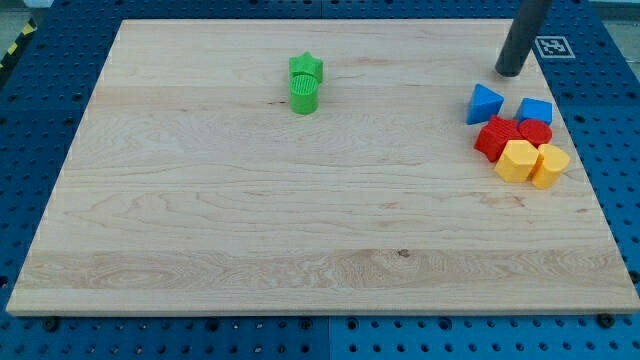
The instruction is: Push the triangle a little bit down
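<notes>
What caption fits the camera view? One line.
My tip sits just beyond the blue triangle beside the block cluster.

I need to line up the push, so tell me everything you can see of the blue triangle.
The blue triangle is a small solid wedge-like block, matte like plastic, lying flat on the wooden board near the view's right edge. It heads a cluster: the blue cube lies to its right, the red block just below, seemingly touching. My tip stands beyond it, slightly right, not touching.
</notes>
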You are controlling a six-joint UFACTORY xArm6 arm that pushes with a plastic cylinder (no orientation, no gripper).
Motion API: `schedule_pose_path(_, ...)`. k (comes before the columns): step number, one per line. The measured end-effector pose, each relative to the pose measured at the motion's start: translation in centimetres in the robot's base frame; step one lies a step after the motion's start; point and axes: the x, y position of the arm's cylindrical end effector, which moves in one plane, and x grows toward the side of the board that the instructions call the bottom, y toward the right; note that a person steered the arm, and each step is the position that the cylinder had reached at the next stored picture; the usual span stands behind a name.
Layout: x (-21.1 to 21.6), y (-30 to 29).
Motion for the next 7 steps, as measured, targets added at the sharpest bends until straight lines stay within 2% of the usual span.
schedule_pose_path(3, 1.9, -1.5)
schedule_pose_path(5, 5.1, -1.5)
schedule_pose_path(7, 2.2, -5.1)
